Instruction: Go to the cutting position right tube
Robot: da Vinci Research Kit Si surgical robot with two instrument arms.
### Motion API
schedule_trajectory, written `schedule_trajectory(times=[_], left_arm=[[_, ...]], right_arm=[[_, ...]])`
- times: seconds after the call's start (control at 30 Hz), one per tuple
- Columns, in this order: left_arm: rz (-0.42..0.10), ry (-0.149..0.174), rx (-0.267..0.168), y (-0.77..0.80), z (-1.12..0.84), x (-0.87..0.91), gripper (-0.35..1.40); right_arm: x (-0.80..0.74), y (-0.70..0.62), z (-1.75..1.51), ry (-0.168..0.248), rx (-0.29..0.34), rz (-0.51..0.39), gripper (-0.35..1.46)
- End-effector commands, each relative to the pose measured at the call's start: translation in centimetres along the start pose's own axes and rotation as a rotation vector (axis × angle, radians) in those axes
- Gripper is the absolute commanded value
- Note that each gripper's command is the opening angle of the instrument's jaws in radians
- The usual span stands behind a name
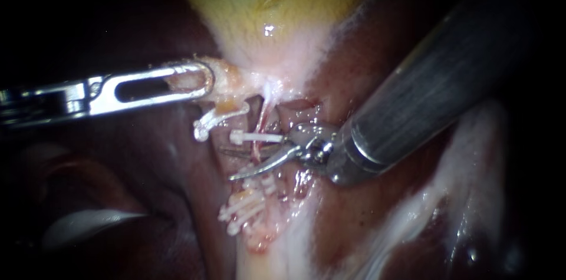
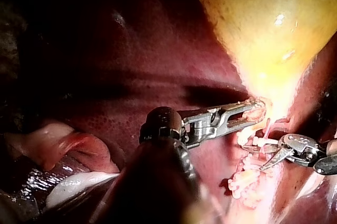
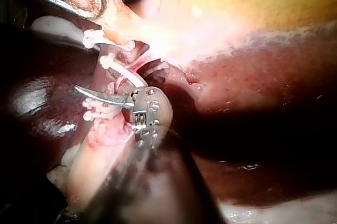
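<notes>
The yellow gallbladder (image 1: pixel 265 9) narrows to a pale neck. Down from the neck runs a thin red tube (image 1: pixel 260 119), the right one of two strands, with a white clip (image 1: pixel 256 137) across it and several white clips (image 1: pixel 244 206) lower down. My right instrument (image 1: pixel 229 165) comes in from the upper right with curved blades open, and the tube passes between them just below the upper clip. My left instrument (image 1: pixel 203 79) has its slotted jaws shut on tissue at the gallbladder neck (image 1: pixel 227 76) and holds it to the left. Another clip (image 1: pixel 212 119) sits on the left strand.
Dark red liver (image 1: pixel 147 168) surrounds the site on both sides. Pale fatty tissue (image 1: pixel 424 209) lies at the lower right under the right instrument's shaft (image 1: pixel 436 79). In the left wrist view a pink fold (image 2: pixel 68 147) lies beside that instrument's shaft.
</notes>
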Motion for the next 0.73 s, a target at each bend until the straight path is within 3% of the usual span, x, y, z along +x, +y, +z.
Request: schedule_trajectory(times=[0.03, 0.23, 0.73], left_arm=[[0.000, 0.000, 0.000, 0.00, 0.00, 0.00, -0.35], [0.000, 0.001, 0.001, 0.00, -0.01, -0.01, -0.35], [0.000, 0.001, 0.001, 0.00, -0.01, -0.01, -0.35]], right_arm=[[-0.01, 0.00, 0.01, 0.005, 0.003, 0.005, 1.25], [0.00, 0.01, 0.03, 0.028, 0.009, 0.002, 1.28], [-0.01, 0.00, 0.02, 0.027, 0.011, 0.001, 1.28]])
